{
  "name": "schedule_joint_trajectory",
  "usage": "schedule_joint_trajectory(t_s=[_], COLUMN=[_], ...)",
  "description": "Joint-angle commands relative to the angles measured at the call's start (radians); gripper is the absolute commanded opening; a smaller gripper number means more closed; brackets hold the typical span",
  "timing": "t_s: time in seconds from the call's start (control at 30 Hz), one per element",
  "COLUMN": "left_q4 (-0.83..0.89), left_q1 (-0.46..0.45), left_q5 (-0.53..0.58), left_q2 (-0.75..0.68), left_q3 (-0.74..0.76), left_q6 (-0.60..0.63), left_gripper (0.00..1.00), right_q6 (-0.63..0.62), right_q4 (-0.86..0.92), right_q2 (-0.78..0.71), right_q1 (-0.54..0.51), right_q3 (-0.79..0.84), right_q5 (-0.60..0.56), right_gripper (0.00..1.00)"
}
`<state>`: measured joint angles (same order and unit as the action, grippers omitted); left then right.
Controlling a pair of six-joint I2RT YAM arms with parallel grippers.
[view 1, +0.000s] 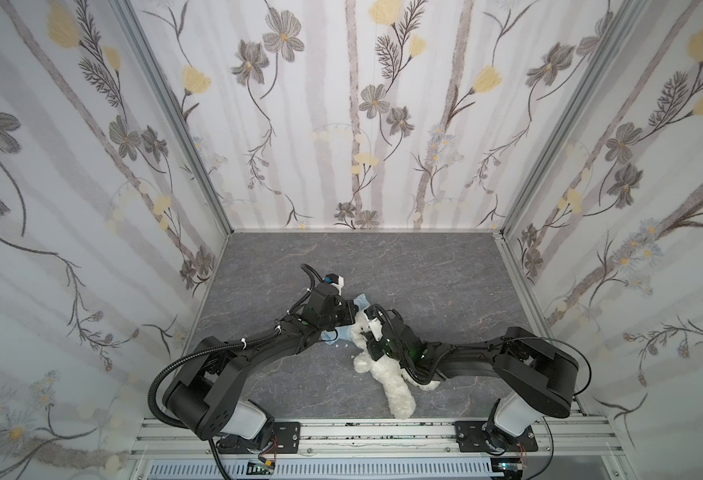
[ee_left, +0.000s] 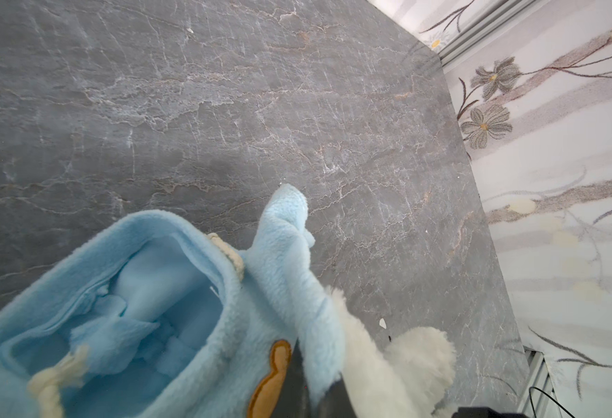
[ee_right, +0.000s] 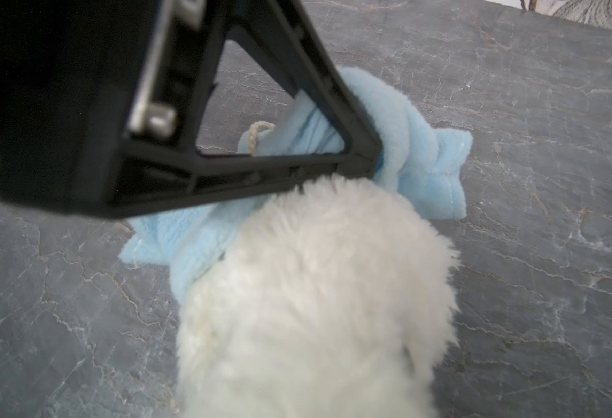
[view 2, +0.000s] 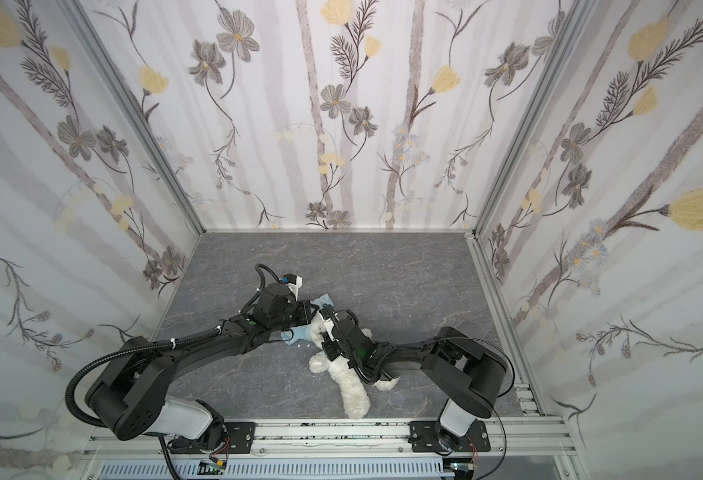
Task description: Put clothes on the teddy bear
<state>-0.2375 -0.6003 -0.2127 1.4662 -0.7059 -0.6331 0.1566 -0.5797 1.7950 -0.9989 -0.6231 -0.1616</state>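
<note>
Barely begun: the teddy bear (view 1: pixel 387 374) lies on the grey table (view 1: pixel 445 282) near the front edge, its head against the light-blue hoodie (ee_left: pixel 188 325). The left gripper (ee_left: pixel 308 387) pinches the hoodie. I cannot tell how the right gripper's (view 1: pixel 365 312) jaws stand. The torso and 2 arms are bare.

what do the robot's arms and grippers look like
The left arm and right arm are black blocky links on white bases. A ribbed black hose loops along the left; green lights glow on the right. A gripper finger is a black open triangle.
</note>
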Motion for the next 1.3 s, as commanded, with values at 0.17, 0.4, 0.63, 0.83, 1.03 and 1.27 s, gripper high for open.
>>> schedule_joint_trajectory(t_s=[0.17, 0.4, 0.63, 0.83, 1.03, 1.27], left_q4=[-0.027, -0.034, -0.052, -0.067, -0.066, -0.080], left_q1=[-0.009, -0.011, -0.011, -0.013, -0.013, -0.027], left_q5=[-0.012, -0.099, -0.200, -0.211, -0.187, -0.136], left_q2=[0.025, 0.014, -0.031, -0.106, -0.133, -0.124], left_q3=[-0.036, -0.027, 0.018, 0.078, 0.114, 0.097], left_q6=[-0.043, -0.027, -0.013, -0.020, -0.030, -0.038], left_gripper=[0.00, 0.00, 0.00, 0.00, 0.00, 0.06], right_q6=[-0.260, -0.261, -0.141, 0.060, 0.112, 0.011], right_q4=[-0.133, -0.165, -0.154, -0.108, -0.121, -0.181], right_q2=[0.002, 0.059, 0.095, 0.112, 0.099, 0.093], right_q1=[-0.001, 0.049, 0.105, 0.151, 0.149, 0.128], right_q3=[0.032, 0.031, 0.013, -0.005, -0.009, 0.013], right_q5=[0.161, 0.269, 0.256, 0.215, 0.228, 0.211], right_gripper=[0.04, 0.03, 0.02, 0.01, 0.01, 0.02])
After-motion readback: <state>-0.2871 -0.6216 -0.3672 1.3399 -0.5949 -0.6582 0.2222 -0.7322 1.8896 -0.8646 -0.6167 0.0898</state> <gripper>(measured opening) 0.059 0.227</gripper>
